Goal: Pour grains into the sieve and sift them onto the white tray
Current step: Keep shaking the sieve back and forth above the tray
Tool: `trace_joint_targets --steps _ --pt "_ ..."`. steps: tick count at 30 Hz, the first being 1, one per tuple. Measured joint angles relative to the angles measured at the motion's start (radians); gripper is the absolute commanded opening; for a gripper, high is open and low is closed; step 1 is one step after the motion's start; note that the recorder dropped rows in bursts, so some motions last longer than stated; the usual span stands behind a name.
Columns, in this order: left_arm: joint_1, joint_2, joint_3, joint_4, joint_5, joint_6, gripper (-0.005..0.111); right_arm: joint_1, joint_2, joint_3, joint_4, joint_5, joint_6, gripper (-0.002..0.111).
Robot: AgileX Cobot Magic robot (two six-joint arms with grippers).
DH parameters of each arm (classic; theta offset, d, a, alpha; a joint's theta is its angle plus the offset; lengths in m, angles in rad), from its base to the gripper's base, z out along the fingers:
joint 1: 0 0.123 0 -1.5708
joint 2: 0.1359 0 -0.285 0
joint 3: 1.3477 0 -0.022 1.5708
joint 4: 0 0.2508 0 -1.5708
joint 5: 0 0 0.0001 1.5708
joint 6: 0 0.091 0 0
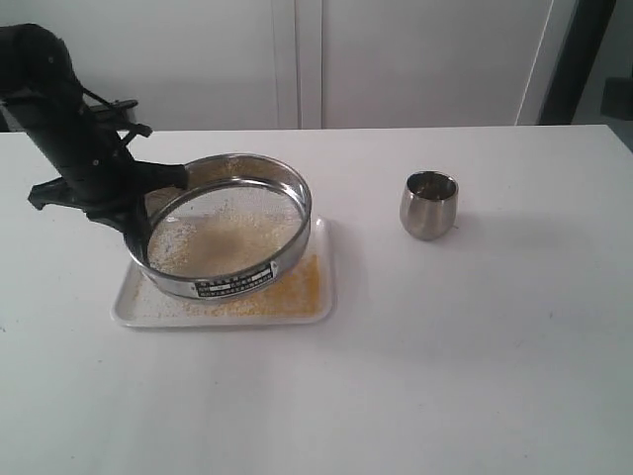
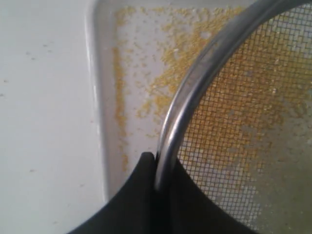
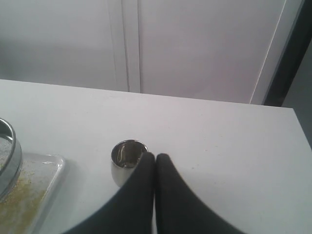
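The round steel sieve (image 1: 227, 226) is tilted above the white tray (image 1: 127, 302), its far-right rim raised. My left gripper (image 1: 138, 213) is shut on the sieve's rim (image 2: 168, 141), one finger outside and one inside over the mesh. Pale and yellow grains (image 1: 213, 242) lie on the mesh. Fine golden grains (image 1: 282, 292) are scattered on the tray, also under the mesh (image 2: 161, 63). My right gripper (image 3: 155, 157) is shut on nothing, held above the table near the steel cup; it is out of the exterior view.
A small steel cup (image 1: 428, 205) stands upright on the white table (image 1: 475, 346) to the right of the tray, also in the right wrist view (image 3: 126, 161). A white wall with door panels rises behind the table's far edge.
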State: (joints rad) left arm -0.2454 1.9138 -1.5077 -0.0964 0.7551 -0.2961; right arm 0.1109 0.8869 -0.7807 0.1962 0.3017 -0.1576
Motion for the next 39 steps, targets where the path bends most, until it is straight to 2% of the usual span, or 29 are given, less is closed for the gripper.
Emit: trace_joint_targets --steps 4,6,9,11,15,18,20,23,26,28,31,34,37,39 --pt "0.047 0.0 0.0 0.035 0.028 -0.087 0.0 0.0 0.0 0.0 0.0 -0.002 0.0 0.0" --pt "0.047 0.0 0.002 -0.004 -0.01 -0.037 0.0 0.0 0.0 0.0 0.0 -0.002 0.0 0.0" --pt "-0.014 0.0 0.002 -0.027 -0.095 -0.002 0.0 0.0 0.0 0.0 0.0 -0.002 0.0 0.0" --pt "-0.038 0.0 0.002 -0.014 -0.105 -0.057 0.0 0.0 0.0 0.0 0.0 -0.002 0.0 0.0" --pt "-0.015 0.004 0.004 -0.01 -0.088 -0.13 0.0 0.0 0.0 0.0 0.0 -0.002 0.0 0.0" --pt "-0.04 0.01 0.004 -0.044 -0.132 -0.06 0.0 0.0 0.0 0.0 0.0 -0.002 0.0 0.0" --pt "-0.088 0.01 0.004 -0.013 -0.151 -0.038 0.0 0.0 0.0 0.0 0.0 -0.002 0.0 0.0" --pt "-0.119 0.01 0.004 0.118 -0.081 -0.139 0.0 0.0 0.0 0.0 0.0 -0.004 0.0 0.0" --pt "-0.051 0.01 0.006 0.205 -0.013 -0.257 0.0 0.0 0.0 0.0 0.0 -0.004 0.0 0.0" --pt "-0.013 0.01 0.009 0.186 -0.029 -0.24 0.0 0.0 0.0 0.0 0.0 -0.004 0.0 0.0" --pt "-0.032 0.01 0.011 0.127 -0.103 -0.135 0.0 0.0 0.0 0.0 0.0 -0.004 0.0 0.0" --pt "-0.073 0.01 0.011 0.132 -0.122 -0.139 0.0 0.0 0.0 0.0 0.0 -0.006 0.0 0.0" --pt "-0.029 0.01 0.012 0.139 -0.082 -0.232 0.0 0.0 0.0 0.0 0.0 -0.006 0.0 0.0" --pt "0.0 0.011 0.012 0.106 -0.078 -0.199 0.0 0.0 0.0 0.0 0.0 -0.006 0.0 0.0"
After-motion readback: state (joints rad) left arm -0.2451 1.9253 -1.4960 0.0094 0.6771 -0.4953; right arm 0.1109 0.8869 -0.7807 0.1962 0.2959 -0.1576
